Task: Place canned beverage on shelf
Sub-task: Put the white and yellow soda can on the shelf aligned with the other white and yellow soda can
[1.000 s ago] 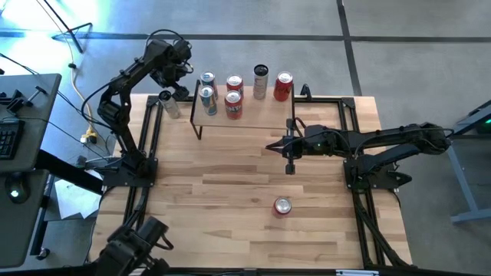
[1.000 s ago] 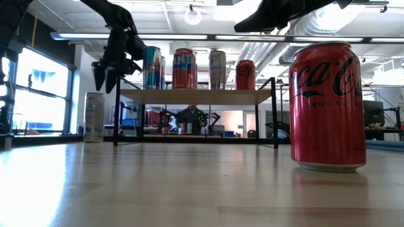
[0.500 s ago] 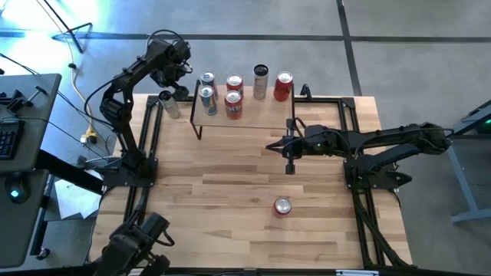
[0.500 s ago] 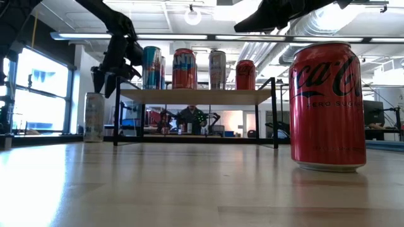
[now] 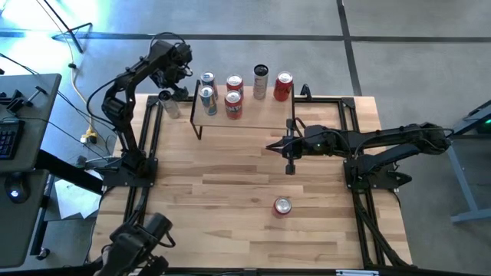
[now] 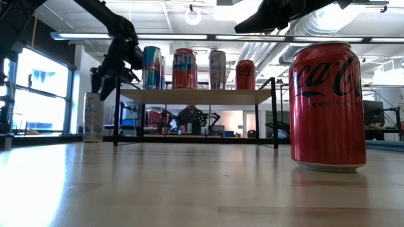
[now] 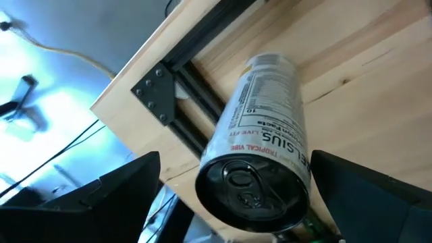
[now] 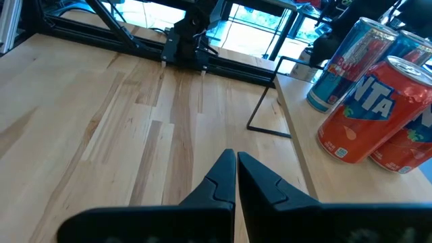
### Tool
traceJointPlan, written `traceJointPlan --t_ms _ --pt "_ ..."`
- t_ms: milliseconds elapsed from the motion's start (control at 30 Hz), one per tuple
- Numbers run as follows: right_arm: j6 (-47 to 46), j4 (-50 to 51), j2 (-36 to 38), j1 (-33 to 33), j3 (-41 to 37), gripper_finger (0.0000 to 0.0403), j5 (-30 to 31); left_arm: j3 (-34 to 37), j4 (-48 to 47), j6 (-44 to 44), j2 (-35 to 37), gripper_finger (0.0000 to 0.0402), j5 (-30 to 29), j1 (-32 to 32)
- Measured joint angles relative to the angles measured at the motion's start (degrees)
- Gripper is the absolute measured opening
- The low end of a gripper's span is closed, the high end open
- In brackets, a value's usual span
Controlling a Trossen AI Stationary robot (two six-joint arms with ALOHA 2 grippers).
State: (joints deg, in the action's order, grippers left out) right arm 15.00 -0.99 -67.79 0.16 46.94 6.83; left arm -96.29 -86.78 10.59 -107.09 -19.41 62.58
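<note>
six cans [image 5: 233, 106] on shelf [image 5: 253, 113]; two cans [image 5: 282, 206] on table [image 5: 230, 192].

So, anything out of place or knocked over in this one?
Nothing is spilled or toppled. Two cans are still off the shelf: a white can standing beside its left end, with the open left gripper poised over it, and a red can alone near the table's front. The right gripper waits shut.

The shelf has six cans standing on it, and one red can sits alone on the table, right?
Yes, six. The high view shows six cans on the shelf: two blue, two orange-red, one red and one silver. The dark-topped silver can stands at the back of it. The lone red can does sit on the table.
</note>
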Motion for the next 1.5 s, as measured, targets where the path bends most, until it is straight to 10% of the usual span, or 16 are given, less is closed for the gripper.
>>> traceJointPlan --t_ms 600,800,1167,1500 --pt "0.0 0.6 0.0 0.0 0.0 0.0000 0.0 1.2 0.8 0.6 0.0 0.0364 -2.3 -0.8" --pt "0.0 0.8 0.0 0.0 0.0 0.0000 0.0 1.2 1.8 1.5 0.0 0.0306 6.1 -1.9" --pt "0.0 0.8 0.0 0.0 0.0 0.0000 0.0 1.2 1.0 1.1 0.0 0.0164 4.6 -1.0" --pt "0.0 0.9 0.0 0.0 0.0 0.0000 0.0 1.2 1.1 1.2 0.5 0.0126 3.8 -1.7"
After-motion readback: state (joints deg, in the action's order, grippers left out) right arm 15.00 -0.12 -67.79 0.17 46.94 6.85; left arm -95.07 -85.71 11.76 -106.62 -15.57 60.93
